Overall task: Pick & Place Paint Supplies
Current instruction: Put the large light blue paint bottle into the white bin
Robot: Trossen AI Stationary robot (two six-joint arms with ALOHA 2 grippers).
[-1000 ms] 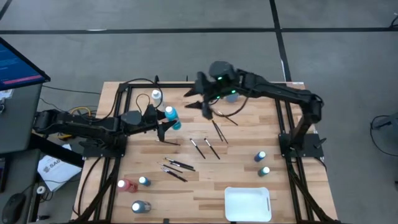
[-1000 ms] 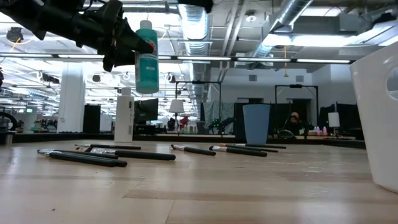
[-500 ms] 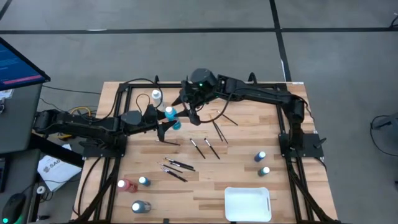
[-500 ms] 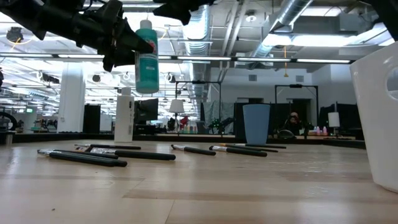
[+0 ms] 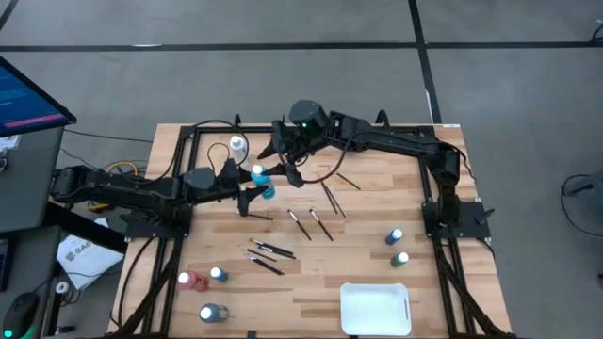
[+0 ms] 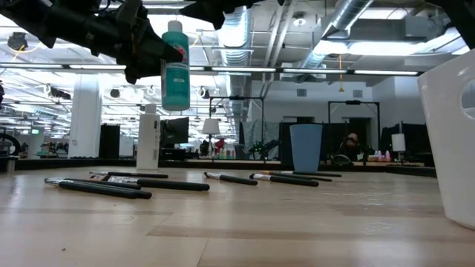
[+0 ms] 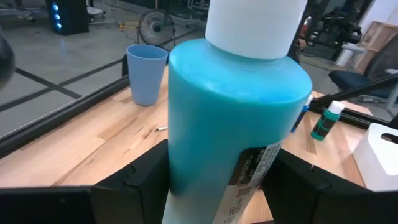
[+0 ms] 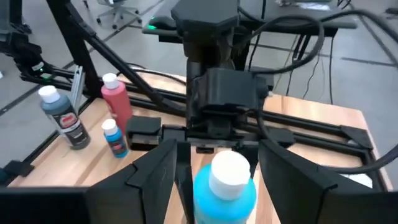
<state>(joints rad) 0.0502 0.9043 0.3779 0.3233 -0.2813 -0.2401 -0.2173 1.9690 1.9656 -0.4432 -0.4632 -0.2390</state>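
Left gripper [image 5: 252, 185]: in the high view we find it left of frame centre, its fingers [image 7: 134, 180] clamped on the body of the blue bottle [image 5: 262, 179].
Blue bottle: we see it held upright, well above the wood in the low view [image 6: 175, 67], white cap uppermost.
Right gripper [image 5: 280, 158]: we place it just above and right of the bottle's cap in the high view; in its wrist view the fingers [image 8: 153, 171] stand apart on either side of the cap, touching nothing we can see.
Paintbrushes [image 5: 303, 223]: we count several lying flat and scattered across the middle of the table [image 5: 377, 198].
Small bottles, right [image 5: 395, 235]: two stand right of centre, near each other.
Bottles, lower left [image 5: 193, 280]: a red one, a small blue one and a greyish one stand close together.
White bottle [image 5: 236, 146]: it stands upper left of the held bottle.
White tray [image 5: 375, 308]: lower right of the table.
Blue cup [image 6: 306, 147]: far edge of the table in the low view.
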